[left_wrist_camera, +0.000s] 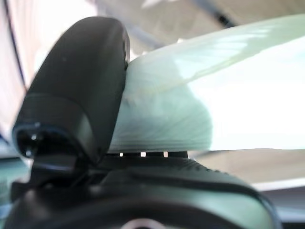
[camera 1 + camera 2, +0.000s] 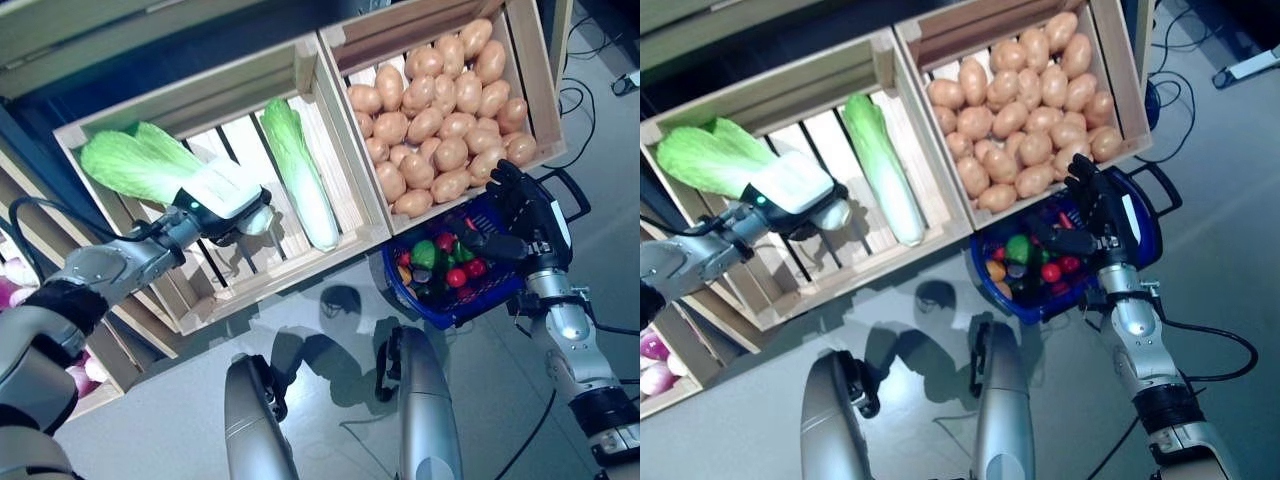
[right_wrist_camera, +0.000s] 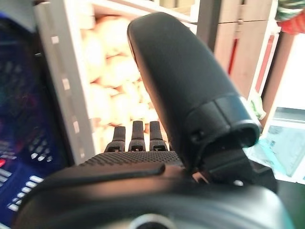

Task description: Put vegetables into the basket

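Left hand (image 2: 228,212) wrapped round a napa cabbage (image 2: 150,165) above the left crate (image 2: 330,100). Right hand (image 2: 525,215) over the blue basket (image 2: 440,310), fingers straight. No legible writing.

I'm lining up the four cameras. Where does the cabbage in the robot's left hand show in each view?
Left eye view: the held cabbage is at upper left, over the left crate.
Right eye view: upper left, nearer the edge.
Left wrist view: its pale stalk fills the middle and right, beside the left hand.
Right wrist view: not in it.
Landmark shared by all but the left wrist view: the potato crate.
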